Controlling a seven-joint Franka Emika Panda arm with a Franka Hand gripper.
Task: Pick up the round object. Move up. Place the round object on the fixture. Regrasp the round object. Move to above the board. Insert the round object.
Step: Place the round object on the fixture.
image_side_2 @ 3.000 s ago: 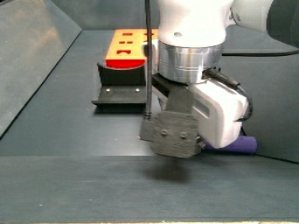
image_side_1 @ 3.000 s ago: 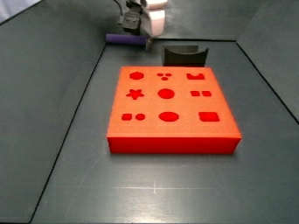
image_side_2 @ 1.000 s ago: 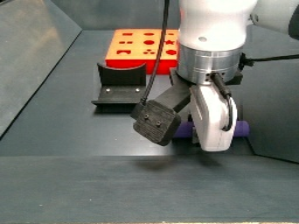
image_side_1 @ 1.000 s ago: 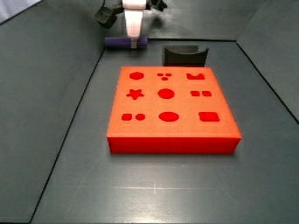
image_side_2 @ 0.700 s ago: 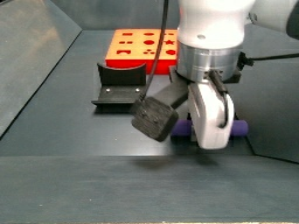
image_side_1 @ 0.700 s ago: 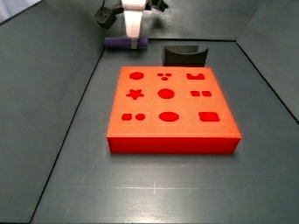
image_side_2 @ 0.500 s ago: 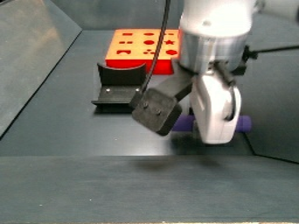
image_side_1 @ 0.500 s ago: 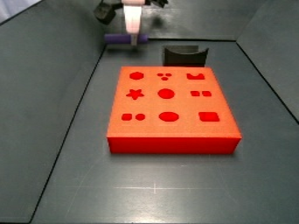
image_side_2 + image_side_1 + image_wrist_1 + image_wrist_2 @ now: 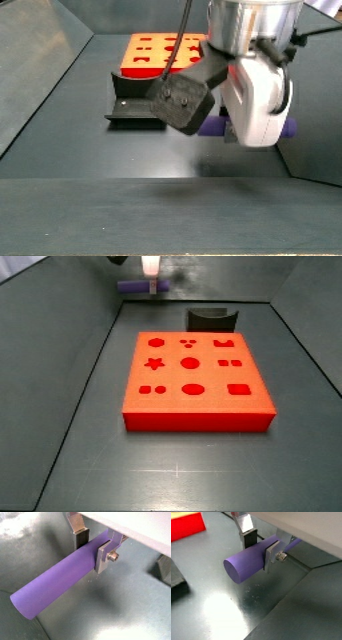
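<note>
In both wrist views the tool (image 9: pixel 92 548) is clamped across the long, smooth, matte purple cylindrical peg (image 9: pixel 60 581), its silver plate fingers (image 9: pixel 271 556) gripping near one end, so most of the peg juts out sideways; it looks stiff, light and slippery, likely to pivot. In a side view the peg (image 9: pixel 136 287) hangs above the grey floor's far edge, beyond the flat red board (image 9: pixel 195 381) and black notched fixture (image 9: pixel 211 319).

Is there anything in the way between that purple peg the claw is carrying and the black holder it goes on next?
Nothing visible. The claw grips the peg off the floor, and in a side view the floor between the peg and the fixture is bare. The board lies beyond the fixture, out of the way.
</note>
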